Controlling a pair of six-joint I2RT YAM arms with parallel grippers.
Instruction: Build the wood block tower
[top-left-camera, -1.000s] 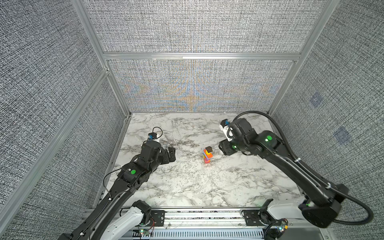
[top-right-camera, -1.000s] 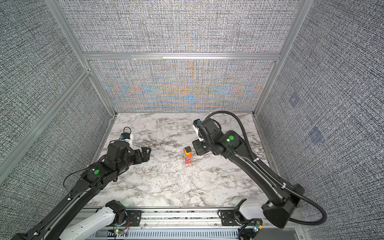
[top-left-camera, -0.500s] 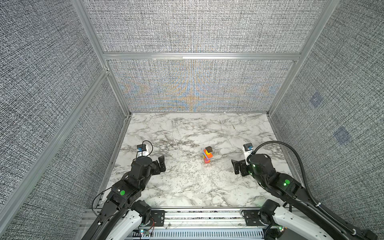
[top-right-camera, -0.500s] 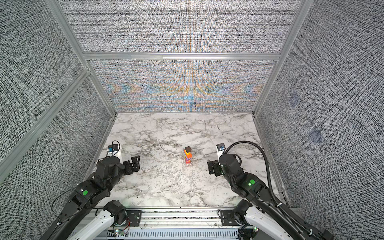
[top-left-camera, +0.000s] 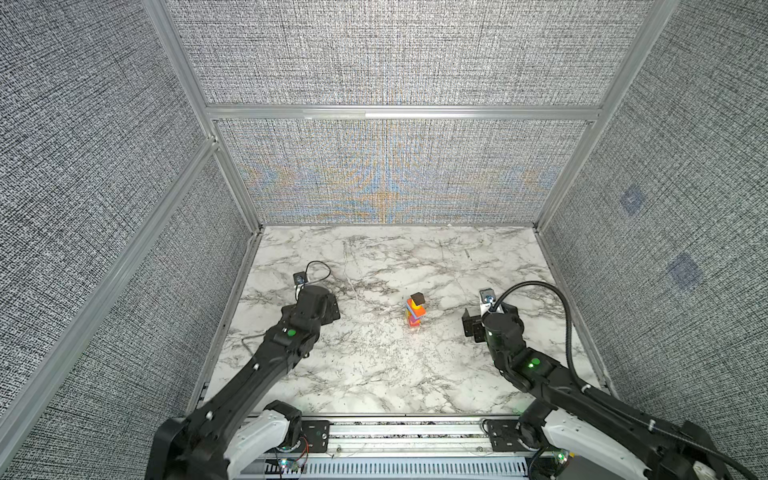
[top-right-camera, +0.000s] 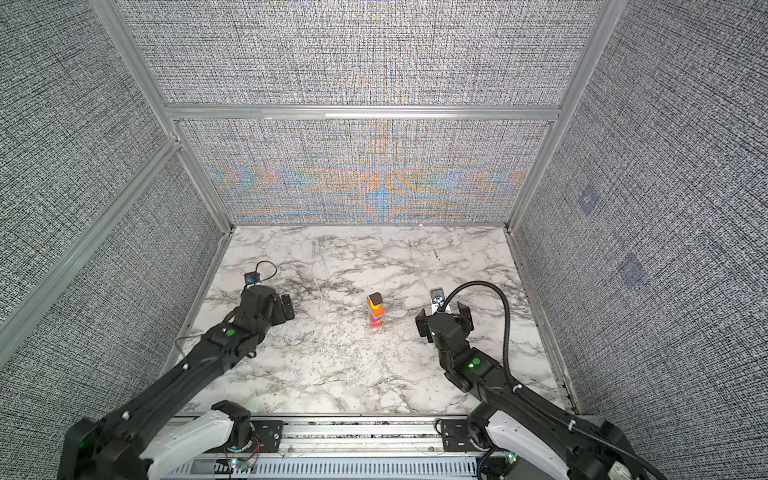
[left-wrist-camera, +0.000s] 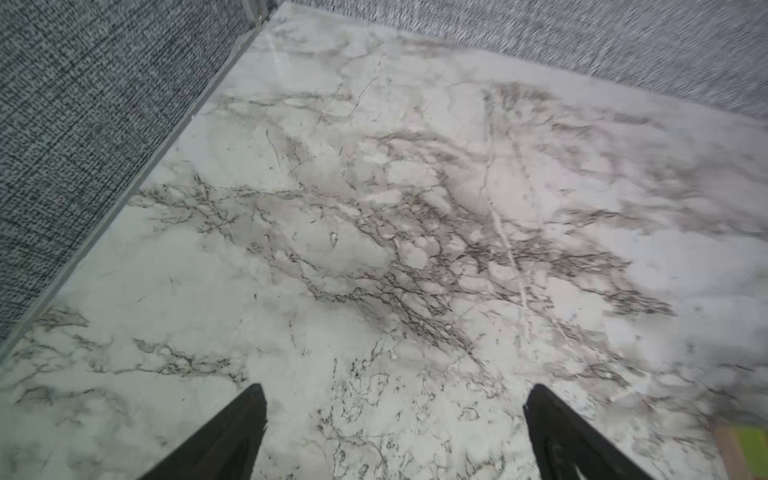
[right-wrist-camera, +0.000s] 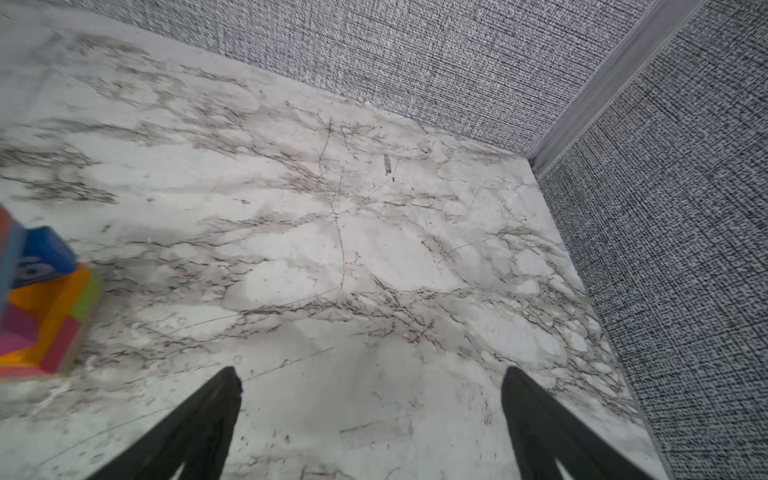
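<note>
Nearest, the left gripper (left-wrist-camera: 395, 388) and right gripper (right-wrist-camera: 370, 370) both hang with jaws wide, holding nothing, over bare table (top-left-camera: 374, 374). Farther in, between them and well apart from each, the tower (top-left-camera: 415, 312) stands upright (dark block (top-left-camera: 417, 297) on top). Nothing loose shows, so stacking looks finished. The next move need only keep clear of it.

The tower (top-left-camera: 415, 311) stands upright mid-table, multicoloured, capped by a dark brown block (top-right-camera: 375, 297).
</note>
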